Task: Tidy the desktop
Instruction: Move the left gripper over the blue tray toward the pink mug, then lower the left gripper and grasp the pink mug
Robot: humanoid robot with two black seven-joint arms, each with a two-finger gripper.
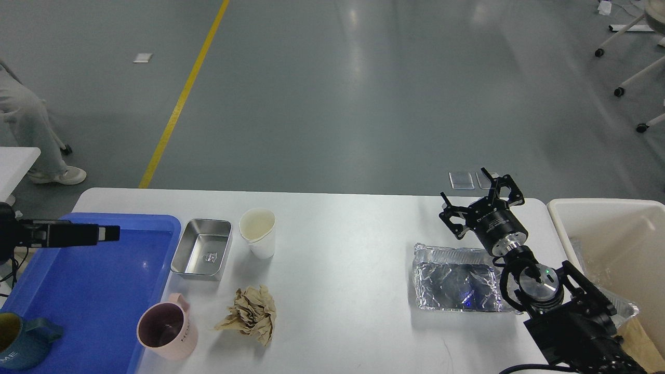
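Note:
The white desktop [337, 228] holds a steel container [202, 248], a white paper cup [258, 232], a crumpled brown paper ball [252, 313], a pink mug [166, 331] and a foil tray [457, 278]. My right gripper [478, 200] hovers over the table's back right, just beyond the foil tray, with its fingers spread and nothing between them. My left gripper [106, 233] reaches in from the left edge, above the blue tray [98, 291]. It is seen side-on and dark, so its fingers cannot be told apart.
A cream-white bin [613, 244] stands off the table's right edge. A dark blue mug [21, 340] sits in the blue tray's near left corner. A person's legs [26, 124] are at the far left on the floor.

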